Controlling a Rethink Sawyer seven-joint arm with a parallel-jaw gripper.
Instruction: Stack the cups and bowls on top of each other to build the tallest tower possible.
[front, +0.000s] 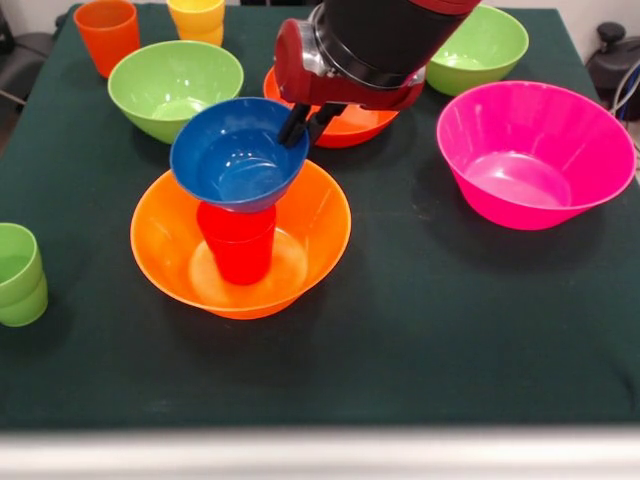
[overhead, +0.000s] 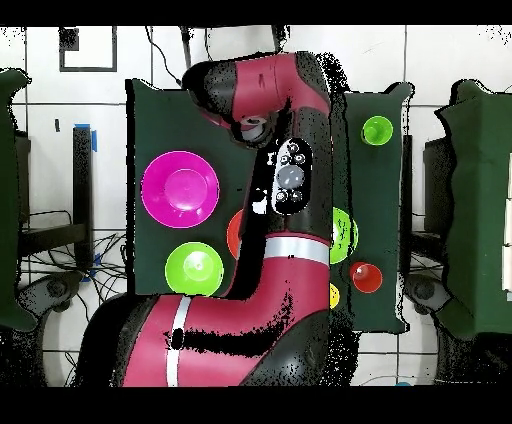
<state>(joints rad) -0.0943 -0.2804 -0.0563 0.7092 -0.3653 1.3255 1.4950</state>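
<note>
The large orange bowl (front: 312, 215) stands mid-table. A red cup (front: 238, 250) stands in it, and the small blue bowl (front: 225, 160) is held above the cup, tilted a little. My gripper (front: 306, 122) comes down from above at the blue bowl's right rim, and its dark fingers (front: 293, 126) are closed across that rim. One light green cup stands at the left edge, apart from the tower. In the overhead view the arm (overhead: 290, 190) hides the tower and the gripper.
A light green bowl (front: 175, 85), an orange cup (front: 107, 33) and a yellow cup (front: 197, 18) stand at the back left. A red-orange bowl (front: 350, 128) lies behind the gripper. A large pink bowl (front: 525, 150) sits right, with a second green bowl (front: 480, 45) behind it.
</note>
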